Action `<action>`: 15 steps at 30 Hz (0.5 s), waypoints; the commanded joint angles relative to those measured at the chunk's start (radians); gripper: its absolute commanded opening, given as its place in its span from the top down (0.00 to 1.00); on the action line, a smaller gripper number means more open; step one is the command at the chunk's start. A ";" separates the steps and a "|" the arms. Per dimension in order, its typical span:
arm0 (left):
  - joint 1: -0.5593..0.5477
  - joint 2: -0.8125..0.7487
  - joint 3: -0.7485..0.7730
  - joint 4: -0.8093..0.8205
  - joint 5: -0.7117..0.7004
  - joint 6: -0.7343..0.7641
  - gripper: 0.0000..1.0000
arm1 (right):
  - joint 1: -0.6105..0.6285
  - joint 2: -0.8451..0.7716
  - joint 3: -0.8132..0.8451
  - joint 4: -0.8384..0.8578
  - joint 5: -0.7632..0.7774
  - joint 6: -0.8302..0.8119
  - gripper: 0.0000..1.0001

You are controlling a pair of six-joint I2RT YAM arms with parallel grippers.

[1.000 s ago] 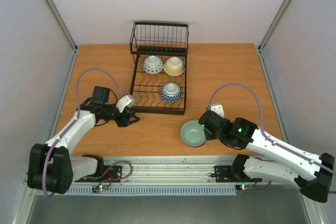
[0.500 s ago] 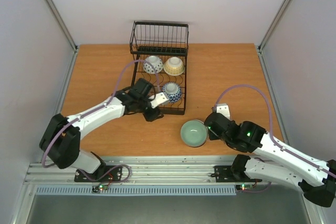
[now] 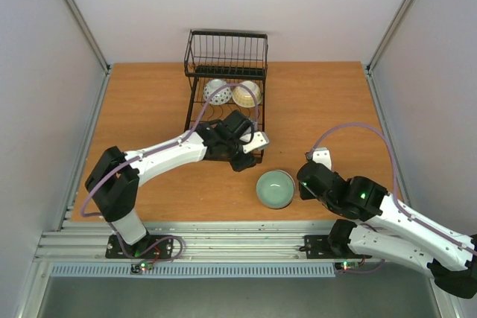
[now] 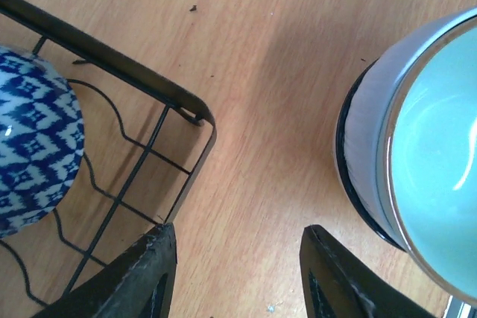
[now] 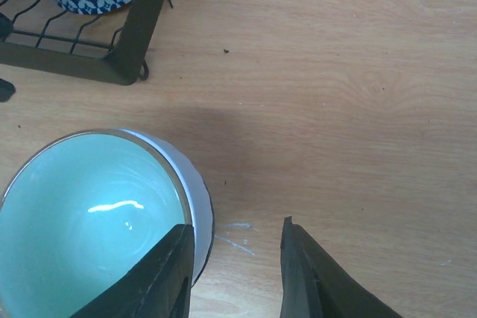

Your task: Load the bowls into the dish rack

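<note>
1. L arm (image 3: 171, 156) had swung right over the dish rack's (image 3: 226, 53) near corner; L gripper (image 4: 237, 277) gaped, empty.
2. Green bowl (image 3: 275, 188) sat on the table (image 3: 149, 102) beside R gripper (image 5: 232, 273), also spread.
3. Blue bowl (image 4: 33, 147) lay in the rack, hid under L arm from above.

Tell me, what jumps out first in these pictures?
A pale green bowl sits upright in another bowl on the wooden table, near its front edge. Behind it a black wire dish rack holds a cream bowl and a blue-patterned one, with the left arm stretched over its near corner.
</note>
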 commanded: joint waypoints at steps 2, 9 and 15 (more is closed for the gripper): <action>-0.039 0.048 0.041 -0.037 -0.002 -0.026 0.53 | 0.008 -0.014 -0.010 0.017 0.023 -0.004 0.66; -0.093 0.063 0.042 -0.046 0.007 -0.022 0.53 | 0.009 -0.005 -0.011 0.030 0.019 -0.021 0.66; -0.116 0.056 0.049 -0.051 0.016 -0.024 0.54 | 0.009 0.012 -0.011 0.030 0.023 -0.019 0.66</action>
